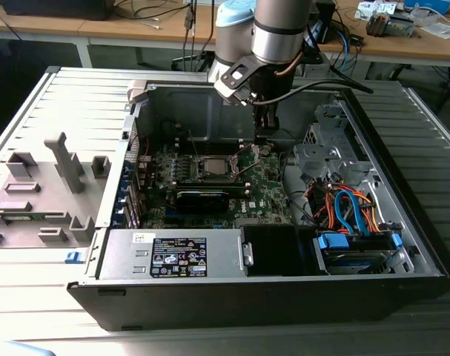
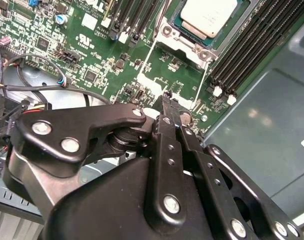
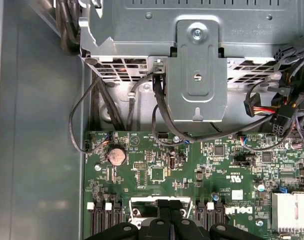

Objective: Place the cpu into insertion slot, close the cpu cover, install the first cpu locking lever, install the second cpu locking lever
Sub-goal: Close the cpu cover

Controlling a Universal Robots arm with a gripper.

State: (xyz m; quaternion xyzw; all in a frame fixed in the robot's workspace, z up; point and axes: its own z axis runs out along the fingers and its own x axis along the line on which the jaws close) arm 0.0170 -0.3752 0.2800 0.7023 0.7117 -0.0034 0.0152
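Tool point(image 2: 167, 102) pressed together, empty; second wrist view shows cpu point(image 2: 208, 17) in insertion slot point(image 2: 174, 37).

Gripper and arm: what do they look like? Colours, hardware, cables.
The arm is a silver-grey tube with a pale blue joint cap and a black cable trailing off the wrist. The gripper is matte black metal: flat linkage plates joined by silver screws, ending in two slim fingers.
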